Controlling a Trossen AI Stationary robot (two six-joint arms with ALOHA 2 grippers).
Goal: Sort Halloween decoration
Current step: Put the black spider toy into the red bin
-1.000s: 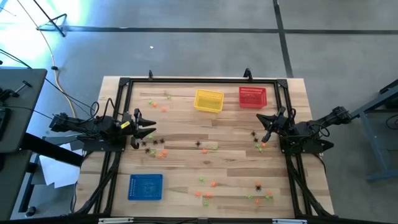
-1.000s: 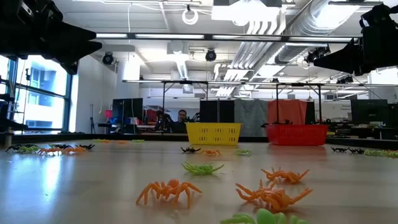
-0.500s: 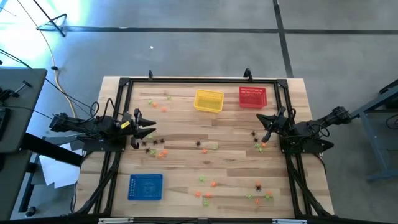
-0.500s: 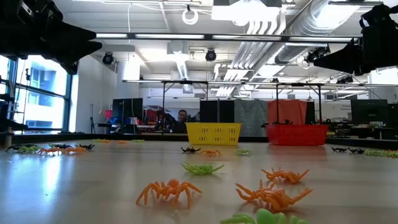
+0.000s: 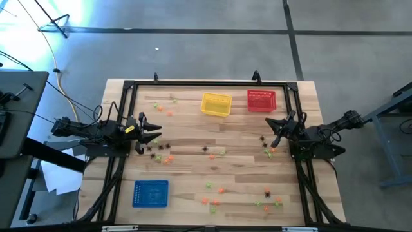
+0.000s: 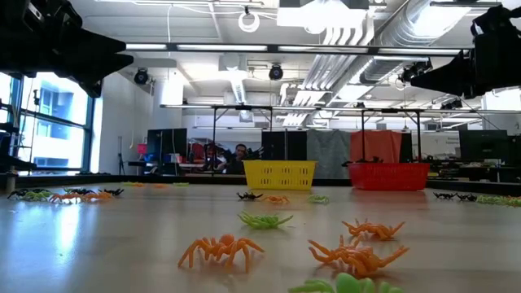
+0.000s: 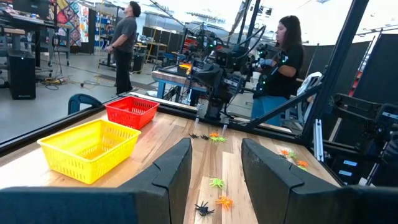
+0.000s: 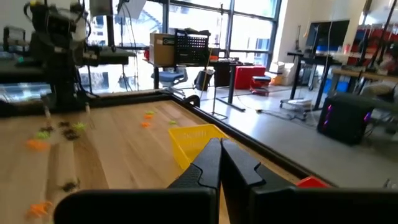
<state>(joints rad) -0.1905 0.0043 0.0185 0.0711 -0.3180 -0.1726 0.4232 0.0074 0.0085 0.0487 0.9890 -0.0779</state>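
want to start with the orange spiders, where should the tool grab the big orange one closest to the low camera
Grip the orange spider by its raised round body, coming straight down from above. It sits flat on the table with thin legs splayed all round, so a side approach would likely catch only legs. Nothing touches it; the green spider behind sits apart. The open left tool seems better suited than the shut right tool.

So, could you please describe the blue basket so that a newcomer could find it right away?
Start from the wooden table seen from above and go to its near left corner, below the left arm. The blue basket sits there alone; the yellow basket and red basket stand side by side at the far edge.
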